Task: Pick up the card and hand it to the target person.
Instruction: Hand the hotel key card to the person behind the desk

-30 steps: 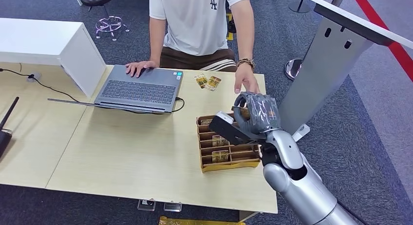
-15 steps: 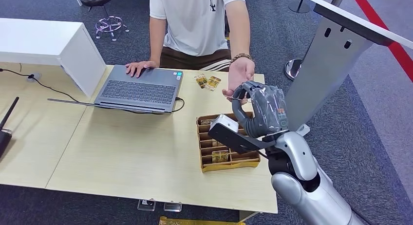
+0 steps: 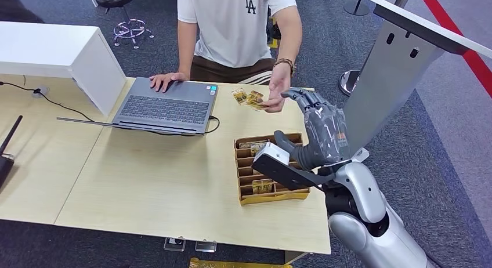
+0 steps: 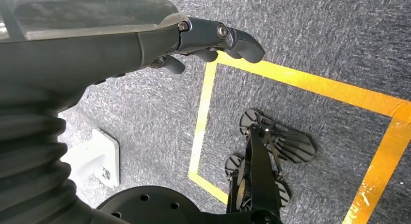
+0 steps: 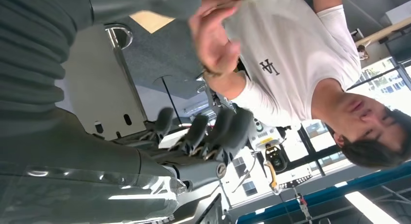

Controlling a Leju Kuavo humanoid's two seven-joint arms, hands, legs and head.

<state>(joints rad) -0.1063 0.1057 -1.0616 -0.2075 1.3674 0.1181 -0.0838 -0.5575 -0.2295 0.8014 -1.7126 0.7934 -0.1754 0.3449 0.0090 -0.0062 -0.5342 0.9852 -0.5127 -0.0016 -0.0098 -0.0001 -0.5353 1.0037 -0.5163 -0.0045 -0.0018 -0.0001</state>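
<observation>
Card (image 3: 256,100) sits pinched in the person's hand (image 3: 277,91), held low over the surface (image 3: 162,181) near the two cards lying beside the laptop (image 3: 168,105). The right hand (image 3: 318,133) is raised above the card tray (image 3: 270,172), fingers spread, holding nothing. The left hand (image 4: 213,40) hangs over the floor, fingers loosely curled, grasping nothing. The handover looks complete; only drawing the arm back seems left

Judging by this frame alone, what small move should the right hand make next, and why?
Probably draw the right hand back away from the person. Its fingers are spread with nothing in them, and the person's hand holds a card near the two on the table, so the handover looks done.
</observation>
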